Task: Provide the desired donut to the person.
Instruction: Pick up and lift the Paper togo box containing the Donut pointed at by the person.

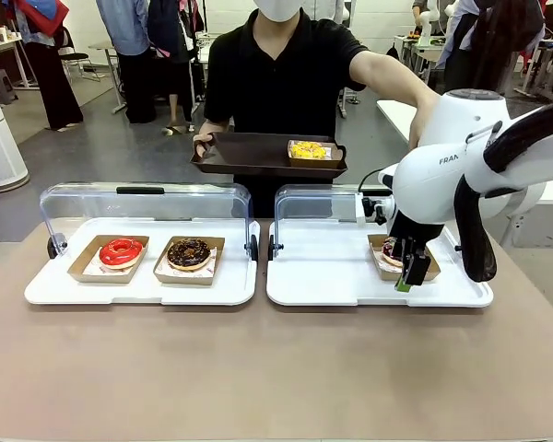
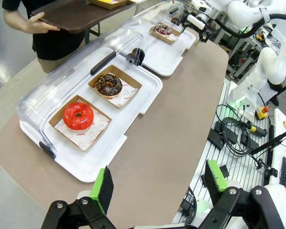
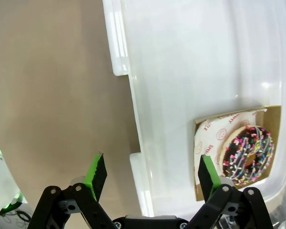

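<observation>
The person [image 1: 276, 74] stands at the far side holding a brown tray [image 1: 244, 152] that carries a yellow donut [image 1: 307, 149] in a box. A red donut [image 1: 121, 250] and a chocolate donut [image 1: 189, 252] sit in boxes on the left white tray [image 1: 138, 287]. A sprinkled chocolate donut [image 3: 247, 155] lies boxed on the right white tray [image 1: 332, 276]. My right gripper [image 1: 406, 274] hangs open just above that tray's front, beside the sprinkled donut [image 1: 391, 250]; the right gripper [image 3: 152, 174] holds nothing. My left gripper [image 2: 159, 183] is open and empty, high over the table's near left, away from the red donut [image 2: 78, 116].
Clear hinged lids [image 1: 147, 203] stand open behind both white trays. The brown table top [image 1: 258, 368] in front of the trays is bare. Cables and other equipment [image 2: 238, 138] lie beyond the table's edge. Other people stand far back in the room.
</observation>
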You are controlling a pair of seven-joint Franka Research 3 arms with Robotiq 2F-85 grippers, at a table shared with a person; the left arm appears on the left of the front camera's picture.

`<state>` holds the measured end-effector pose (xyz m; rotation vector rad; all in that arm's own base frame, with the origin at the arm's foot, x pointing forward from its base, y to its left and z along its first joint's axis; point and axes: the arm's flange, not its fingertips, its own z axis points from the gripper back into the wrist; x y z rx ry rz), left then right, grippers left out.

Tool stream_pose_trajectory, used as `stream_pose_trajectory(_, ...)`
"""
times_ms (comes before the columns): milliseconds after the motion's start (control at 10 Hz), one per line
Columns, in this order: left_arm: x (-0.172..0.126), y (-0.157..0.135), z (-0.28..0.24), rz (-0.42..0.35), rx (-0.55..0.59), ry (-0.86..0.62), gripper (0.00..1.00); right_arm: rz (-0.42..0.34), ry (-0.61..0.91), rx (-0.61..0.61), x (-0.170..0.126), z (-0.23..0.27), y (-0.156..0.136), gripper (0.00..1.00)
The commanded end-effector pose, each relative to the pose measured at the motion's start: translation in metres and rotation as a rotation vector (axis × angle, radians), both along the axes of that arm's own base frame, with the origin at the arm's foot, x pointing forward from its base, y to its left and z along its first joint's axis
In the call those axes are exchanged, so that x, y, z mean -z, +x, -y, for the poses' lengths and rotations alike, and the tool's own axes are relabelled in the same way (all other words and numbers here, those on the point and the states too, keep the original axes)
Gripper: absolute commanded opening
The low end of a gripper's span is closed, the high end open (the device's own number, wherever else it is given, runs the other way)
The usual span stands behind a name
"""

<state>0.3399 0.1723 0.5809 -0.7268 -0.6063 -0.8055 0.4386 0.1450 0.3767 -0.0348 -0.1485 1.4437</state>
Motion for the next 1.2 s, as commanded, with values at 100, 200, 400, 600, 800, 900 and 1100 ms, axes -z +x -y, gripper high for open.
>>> stream_pose_trajectory(100,0.000,-0.001,-0.001,0.006,0.002,-0.006,1.00,0.047,0.022,-0.006,0.029,0.012,-0.005,1.00)
stream_pose_trajectory(200,0.000,-0.001,-0.001,0.006,0.002,-0.006,1.00,0.030,0.034,-0.003,0.033,0.014,0.000,1.00)
stream_pose_trajectory(400,0.000,-0.001,-0.001,0.006,0.002,-0.006,1.00,0.014,0.056,0.000,0.032,0.013,0.012,1.00)
stream_pose_trajectory(600,0.000,-0.001,-0.001,0.006,0.002,-0.006,1.00,-0.003,0.064,0.002,0.028,0.013,0.021,1.00)
stream_pose_trajectory(800,0.000,-0.001,-0.001,0.006,0.002,-0.006,1.00,-0.049,0.077,0.006,0.029,0.013,0.035,1.00)
stream_pose_trajectory(900,0.000,-0.001,-0.001,0.006,0.002,-0.006,1.00,-0.062,0.078,0.013,0.032,0.013,0.041,1.00)
stream_pose_trajectory(1100,0.000,-0.001,-0.001,0.006,0.002,-0.006,1.00,-0.061,0.071,-0.002,0.036,0.011,0.047,1.00)
